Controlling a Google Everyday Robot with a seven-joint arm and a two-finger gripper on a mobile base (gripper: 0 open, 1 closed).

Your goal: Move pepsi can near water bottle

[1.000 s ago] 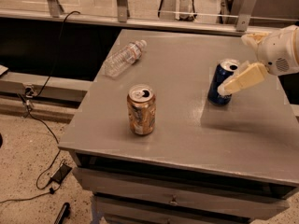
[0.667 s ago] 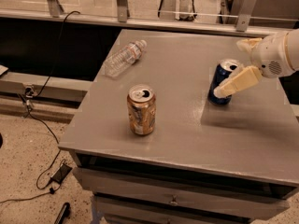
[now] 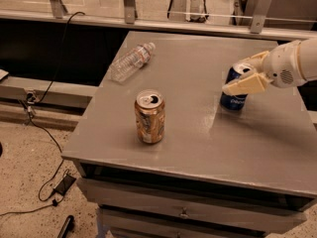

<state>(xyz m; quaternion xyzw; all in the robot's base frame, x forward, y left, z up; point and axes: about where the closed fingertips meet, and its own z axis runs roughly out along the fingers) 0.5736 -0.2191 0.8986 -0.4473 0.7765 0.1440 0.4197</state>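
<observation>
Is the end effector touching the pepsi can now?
Cannot tell. In the camera view the end effector, at the right, overlaps the top of the pepsi can, but neither contact nor a gap shows plainly.

I get warm, even light; faint glare on table (image 3: 198, 128) nr gripper (image 3: 233, 77) at rt; soft shadows.

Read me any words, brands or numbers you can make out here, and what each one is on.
No text is legible.
The pepsi can, at the gripper by the right edge of the table: white lettering, blurred.
The gold can: markings illegible.
The water bottle: label too pale to read.
</observation>
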